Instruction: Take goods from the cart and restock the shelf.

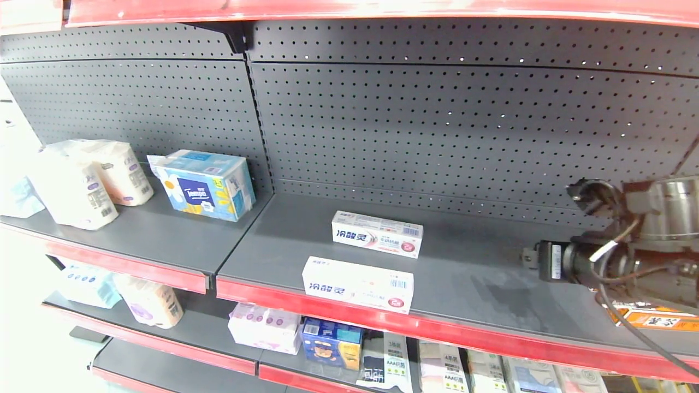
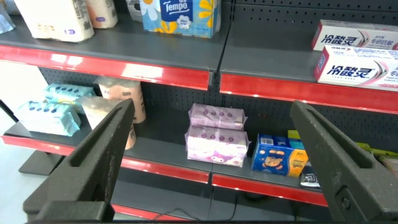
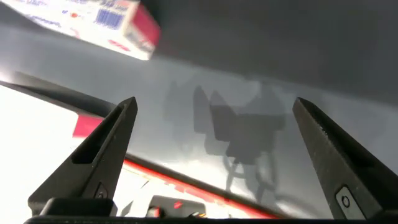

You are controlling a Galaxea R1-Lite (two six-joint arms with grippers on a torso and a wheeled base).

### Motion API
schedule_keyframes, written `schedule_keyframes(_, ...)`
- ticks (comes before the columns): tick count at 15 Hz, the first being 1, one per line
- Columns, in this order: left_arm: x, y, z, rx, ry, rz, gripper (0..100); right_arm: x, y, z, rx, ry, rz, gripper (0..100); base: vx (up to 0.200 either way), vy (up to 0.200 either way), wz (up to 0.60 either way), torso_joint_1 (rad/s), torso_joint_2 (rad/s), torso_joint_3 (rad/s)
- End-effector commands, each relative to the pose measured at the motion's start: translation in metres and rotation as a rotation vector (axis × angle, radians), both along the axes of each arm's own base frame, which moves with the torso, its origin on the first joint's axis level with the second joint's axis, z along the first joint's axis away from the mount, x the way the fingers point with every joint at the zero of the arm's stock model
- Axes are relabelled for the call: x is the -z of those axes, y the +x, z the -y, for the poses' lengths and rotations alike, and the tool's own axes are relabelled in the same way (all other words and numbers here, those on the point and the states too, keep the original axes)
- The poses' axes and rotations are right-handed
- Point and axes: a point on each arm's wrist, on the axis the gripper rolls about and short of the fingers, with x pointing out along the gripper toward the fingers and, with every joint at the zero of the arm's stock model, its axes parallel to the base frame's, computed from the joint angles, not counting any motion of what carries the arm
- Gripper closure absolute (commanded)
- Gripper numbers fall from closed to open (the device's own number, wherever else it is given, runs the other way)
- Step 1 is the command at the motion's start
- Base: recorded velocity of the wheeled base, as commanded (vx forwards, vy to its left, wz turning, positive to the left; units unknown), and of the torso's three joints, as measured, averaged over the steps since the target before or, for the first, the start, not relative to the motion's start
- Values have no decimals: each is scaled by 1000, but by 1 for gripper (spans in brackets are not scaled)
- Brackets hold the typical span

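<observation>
Two white toothpaste boxes lie on the grey middle shelf (image 1: 480, 273): one near the red front edge (image 1: 357, 284), one behind it (image 1: 377, 233). My right arm's wrist (image 1: 639, 245) hangs over the right end of this shelf, above an orange box (image 1: 652, 320). The right gripper (image 3: 216, 102) is open and holds nothing, low over bare shelf, with a toothpaste box corner (image 3: 93, 22) off to one side. My left gripper (image 2: 212, 106) is open too, out in front of the shelf unit at the height of the lower shelf. Both toothpaste boxes (image 2: 357, 56) show beyond it.
Tissue packs (image 1: 205, 184) and paper rolls (image 1: 82, 183) stand on the left shelf section. The lower shelf holds purple tissue packs (image 2: 216, 134), a blue box (image 2: 278, 155) and other packets. A perforated back panel (image 1: 437, 120) closes the shelf behind.
</observation>
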Motion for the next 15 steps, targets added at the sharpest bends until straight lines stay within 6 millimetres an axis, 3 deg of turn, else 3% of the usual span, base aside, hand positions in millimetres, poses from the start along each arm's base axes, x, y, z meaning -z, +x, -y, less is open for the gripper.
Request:
schedule_keyframes(1, 0, 0, 0, 0, 0, -2, 0, -24, -48, 32, 83, -38, 61, 0, 0, 0, 0, 0, 0, 0)
schedule_keyframes(2, 0, 0, 0, 0, 0, -2, 0, -26, -58, 36, 94, -40, 48, 0, 0, 0, 0, 0, 0, 0)
schedule_keyframes(4, 0, 0, 0, 0, 0, -2, 0, -35, -98, 48, 148, -37, 73, 0, 0, 0, 0, 0, 0, 0)
schedule_keyframes(8, 0, 0, 0, 0, 0, 0, 0, -19, -145, 59, 167, -86, 148, 0, 0, 0, 0, 0, 0, 0)
schedule_keyframes(10, 0, 0, 0, 0, 0, -2, 0, -6, -160, 59, 148, -76, 162, 0, 0, 0, 0, 0, 0, 0)
schedule_keyframes(15, 0, 0, 0, 0, 0, -2, 0, 8, -171, 61, 171, -133, 169, 0, 0, 0, 0, 0, 0, 0)
